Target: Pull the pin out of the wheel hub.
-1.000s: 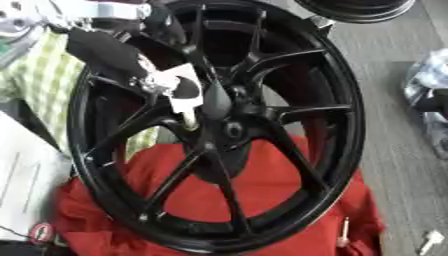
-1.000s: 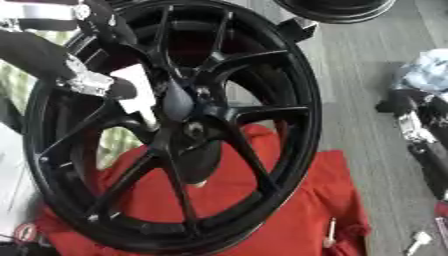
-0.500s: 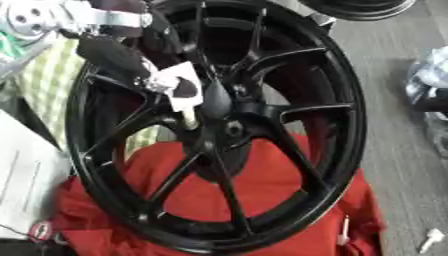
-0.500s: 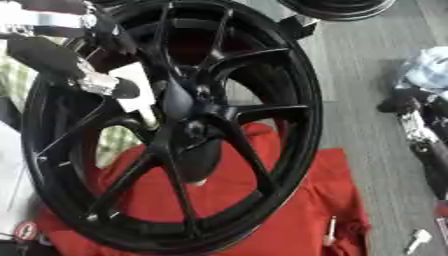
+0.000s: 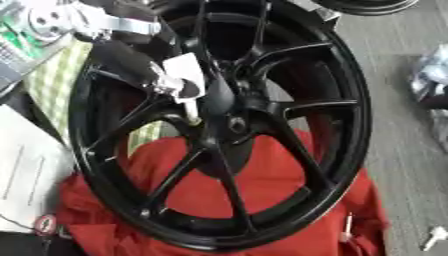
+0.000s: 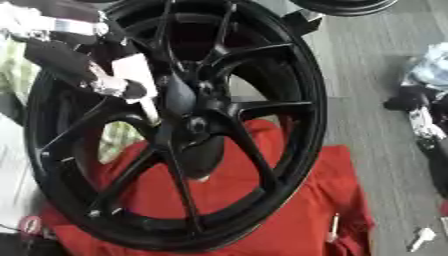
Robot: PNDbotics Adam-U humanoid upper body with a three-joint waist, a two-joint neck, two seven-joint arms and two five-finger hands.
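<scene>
We see our left hand (image 5: 144, 70), black with silver joints, reaching in from the upper left and lying over the spokes of the large glossy black multi-spoke alloy wheel hub (image 5: 227, 125), which stands tilted on a crumpled red cloth (image 5: 262, 200). The fingers of that hand are at the white, flat head of a pale, cream-coloured pin (image 5: 189, 107), a short rod that runs down from the fingertips toward the dark centre of the wheel. The lower end of the pin sits just beside the central boss, and whether it is seated in a hole or already free of it is hidden by the spokes and the blur. Our right hand shows at the right edge of the right eye's view. The wheel's upper rim is cut off by the top edge, and the wrist of our left arm is partly cut off at the upper left corner. A green and white checked fabric (image 5: 52, 80) lies behind the wheel on the left, seen through the gaps between spokes, and white paper sheets (image 5: 26, 175) lie at the lower left. On the grey floor (image 6: 367, 100) to the right lie a pale bluish bundle (image 6: 429, 70) and a small white object (image 6: 422, 237) that we cannot make out.
</scene>
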